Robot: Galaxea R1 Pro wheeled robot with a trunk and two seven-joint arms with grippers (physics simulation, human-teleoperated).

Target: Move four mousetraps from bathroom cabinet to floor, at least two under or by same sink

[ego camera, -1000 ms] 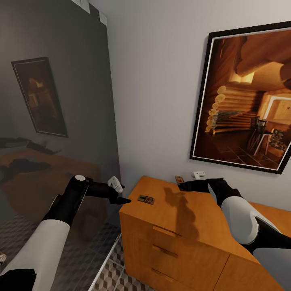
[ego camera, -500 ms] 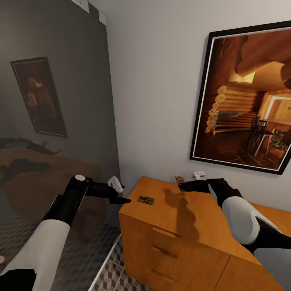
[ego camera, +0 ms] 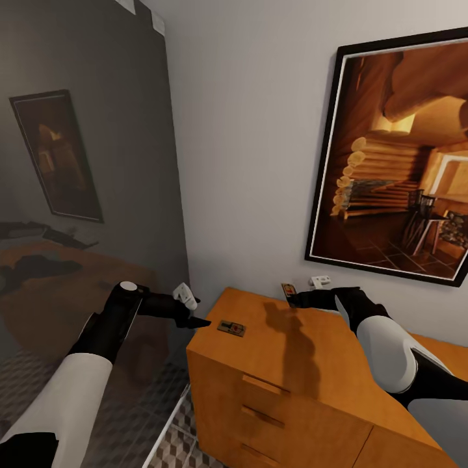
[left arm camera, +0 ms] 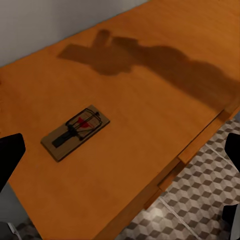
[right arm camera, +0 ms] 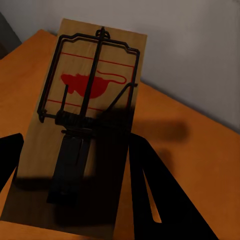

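The orange-brown wooden cabinet [ego camera: 305, 364] has a smooth flat top and drawer fronts with slim bar handles. One small flat brown wooden mousetrap with dark metal parts [ego camera: 231, 328] lies flat on the top near its left end, about midway between the front and back edges. A second such mousetrap [ego camera: 288, 290] is held in my right gripper, above the cabinet top. Below stretches the cube-patterned tiled floor [left arm camera: 200, 210].
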